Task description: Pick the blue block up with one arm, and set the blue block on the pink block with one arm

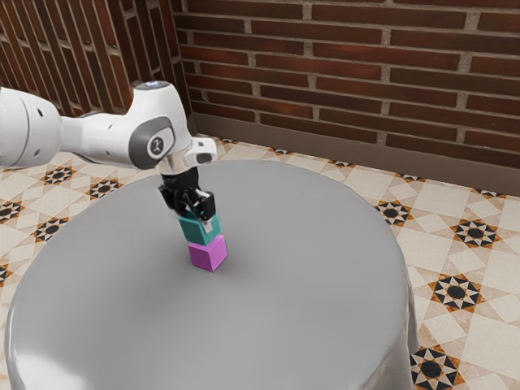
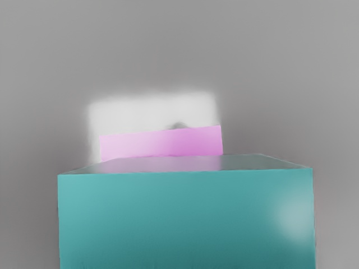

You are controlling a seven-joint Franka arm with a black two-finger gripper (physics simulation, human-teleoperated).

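A teal-blue block (image 1: 196,229) rests on top of the pink block (image 1: 208,253) near the middle of the round grey table (image 1: 309,276). My black gripper (image 1: 195,218) comes down from above with its fingers on two sides of the blue block's upper part, shut on it. In the wrist view the blue block (image 2: 185,218) looms large just under the hand. A strip of the pink block (image 2: 161,143) shows beyond it, on the grey tabletop.
The table's rim curves round at the back and at the exterior view's right. Beyond it lie a patterned tile floor (image 1: 463,236) and a brick wall (image 1: 349,73). Bare grey surface surrounds the two blocks.
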